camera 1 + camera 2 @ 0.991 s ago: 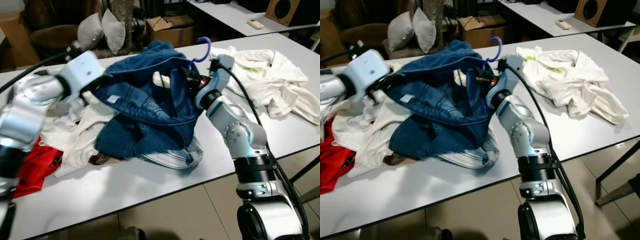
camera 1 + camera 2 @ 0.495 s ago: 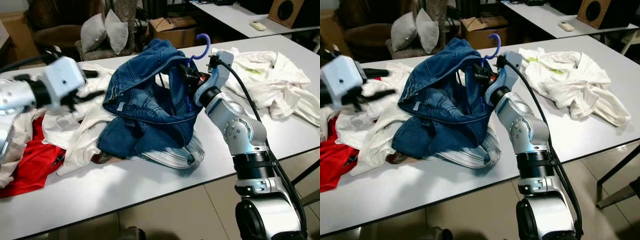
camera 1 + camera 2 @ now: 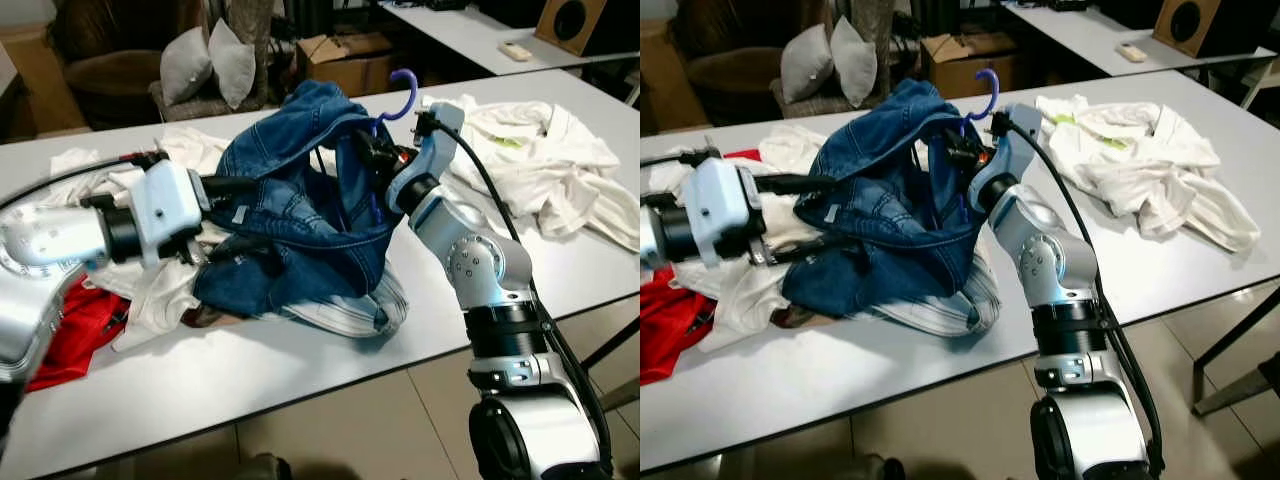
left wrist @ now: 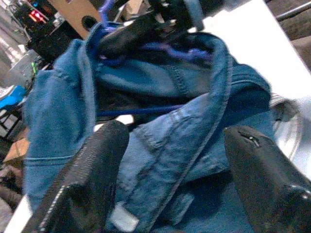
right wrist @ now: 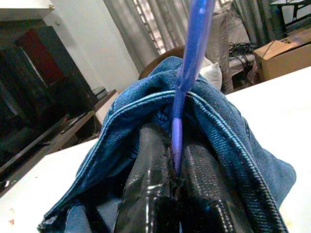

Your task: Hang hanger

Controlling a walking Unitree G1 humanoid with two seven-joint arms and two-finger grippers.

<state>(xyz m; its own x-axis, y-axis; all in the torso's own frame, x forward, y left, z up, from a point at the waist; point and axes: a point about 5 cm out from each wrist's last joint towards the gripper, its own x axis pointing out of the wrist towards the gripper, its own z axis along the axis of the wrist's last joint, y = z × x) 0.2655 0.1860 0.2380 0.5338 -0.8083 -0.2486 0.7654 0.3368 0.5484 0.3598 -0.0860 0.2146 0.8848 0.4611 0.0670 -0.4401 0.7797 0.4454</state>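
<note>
A purple hanger [image 3: 403, 92] pokes its hook out of the top of blue jeans [image 3: 290, 200] heaped on the white table [image 3: 300, 370]. My right gripper [image 5: 172, 150] is inside the jeans' waist, shut on the hanger's neck [image 5: 194, 43] and holding it upright. At the jeans' left side my left gripper [image 3: 250, 215] stands open, one finger above and one below a denim fold. In the left wrist view its fingers [image 4: 92, 170] straddle the waistband, and the hanger's bar [image 4: 146, 109] shows inside the jeans.
A pile of white clothes [image 3: 530, 150] lies at the table's right. White garments [image 3: 150, 290] and a red one [image 3: 70, 320] lie at the left, and striped cloth [image 3: 345, 312] sits under the jeans. Behind the table are pillows [image 3: 205, 60] and a cardboard box [image 3: 345, 55].
My left gripper swung out to the left, then came back, open against the jeans' left side. The right gripper kept holding the hanger in place.
</note>
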